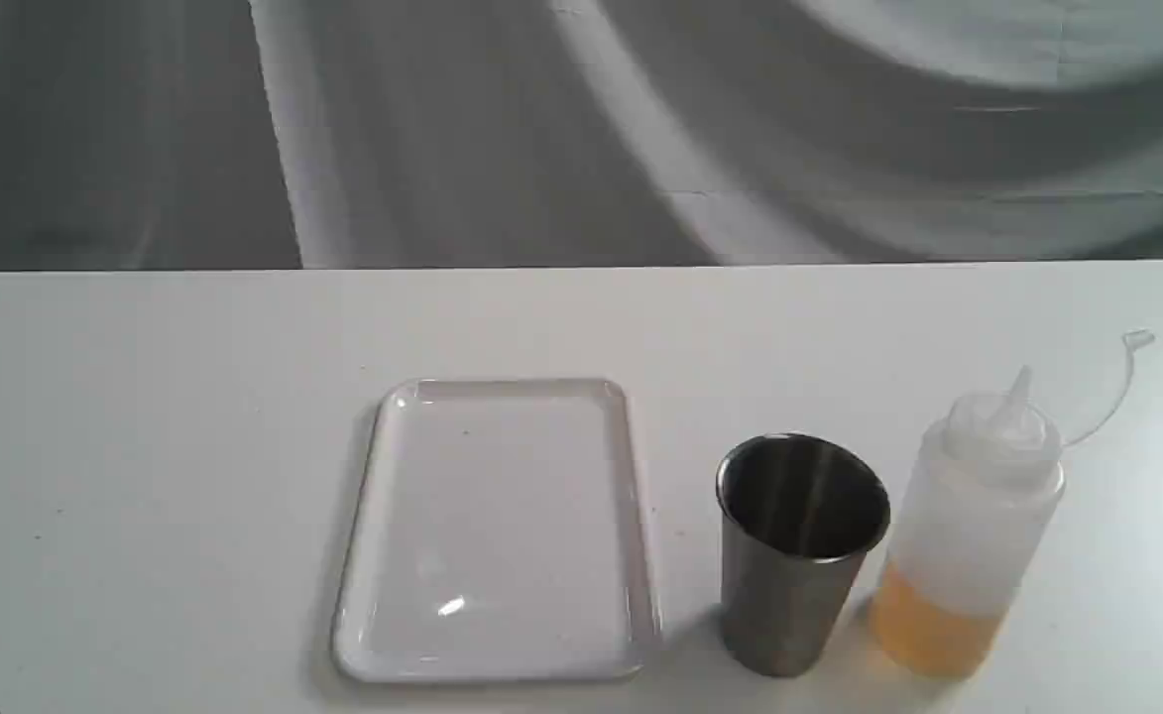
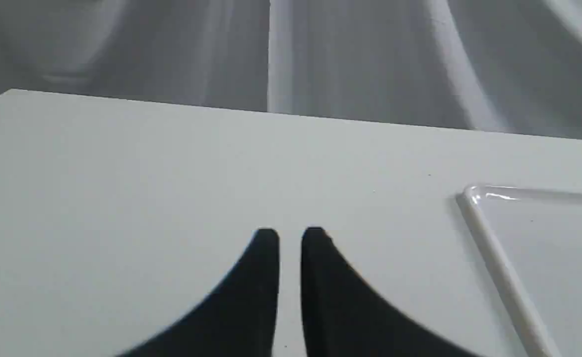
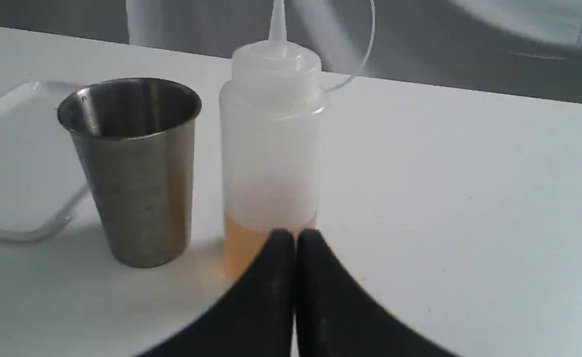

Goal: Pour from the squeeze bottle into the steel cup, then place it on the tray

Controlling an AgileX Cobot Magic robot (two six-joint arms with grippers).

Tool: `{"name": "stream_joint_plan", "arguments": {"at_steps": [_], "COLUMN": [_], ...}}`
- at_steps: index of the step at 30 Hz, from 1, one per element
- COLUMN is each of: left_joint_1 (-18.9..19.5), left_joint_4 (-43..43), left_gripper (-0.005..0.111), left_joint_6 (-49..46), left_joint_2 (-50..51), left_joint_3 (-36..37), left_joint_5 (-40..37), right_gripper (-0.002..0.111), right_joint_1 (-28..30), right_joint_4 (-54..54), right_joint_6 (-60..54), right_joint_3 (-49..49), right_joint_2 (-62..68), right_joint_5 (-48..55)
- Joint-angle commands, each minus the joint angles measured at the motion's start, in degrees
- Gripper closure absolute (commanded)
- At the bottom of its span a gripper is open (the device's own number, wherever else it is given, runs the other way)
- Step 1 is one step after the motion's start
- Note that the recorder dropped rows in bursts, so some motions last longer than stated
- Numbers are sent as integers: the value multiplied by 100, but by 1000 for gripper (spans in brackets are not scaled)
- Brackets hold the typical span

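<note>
The squeeze bottle [image 1: 968,526] stands upright at the table's front right, amber liquid in its lower part, its cap hanging off a thin strap. Just left of it the steel cup [image 1: 799,550] stands upright. Further left lies the white tray [image 1: 497,531] with nothing on it. Neither gripper shows in the exterior view. In the right wrist view the squeeze bottle [image 3: 271,148] and steel cup [image 3: 134,168] stand just beyond my right gripper [image 3: 294,238], whose black fingers are shut on nothing. My left gripper [image 2: 290,238] hovers over bare table, fingers nearly together and holding nothing, with a corner of the tray [image 2: 509,267] off to one side.
The white table [image 1: 145,446] ends at a far edge against a grey draped backdrop [image 1: 581,129]. The bottle and cup stand close to the table's front edge.
</note>
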State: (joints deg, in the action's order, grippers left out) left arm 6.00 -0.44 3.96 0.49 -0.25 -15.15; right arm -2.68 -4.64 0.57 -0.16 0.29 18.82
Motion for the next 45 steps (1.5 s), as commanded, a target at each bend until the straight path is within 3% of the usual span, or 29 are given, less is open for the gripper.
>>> {"name": "stream_joint_plan", "arguments": {"at_steps": [1, 20, 29, 37, 45], "left_joint_1": [-26, -26, -26, -26, -26], "left_joint_4": [-23, -23, -23, -23, -23], "left_gripper": [98, 98, 98, 98, 98], "left_joint_6": [13, 13, 13, 13, 13], "left_joint_2": [9, 9, 9, 9, 9], "left_joint_3": [25, 25, 25, 25, 25], "left_joint_5": [-7, -7, -7, -7, -7], "right_gripper": [108, 108, 108, 108, 108], "right_joint_1": [-5, -5, -5, -5, -5], "right_joint_4": [-52, -52, 23, 856, 2517], "right_joint_6": [-16, -9, -9, -9, 128], "right_joint_3": [16, 16, 16, 16, 16], "right_joint_2": [-29, -29, -29, -29, -29], "right_joint_5": [-2, -27, -668, -1941, -2097]}}
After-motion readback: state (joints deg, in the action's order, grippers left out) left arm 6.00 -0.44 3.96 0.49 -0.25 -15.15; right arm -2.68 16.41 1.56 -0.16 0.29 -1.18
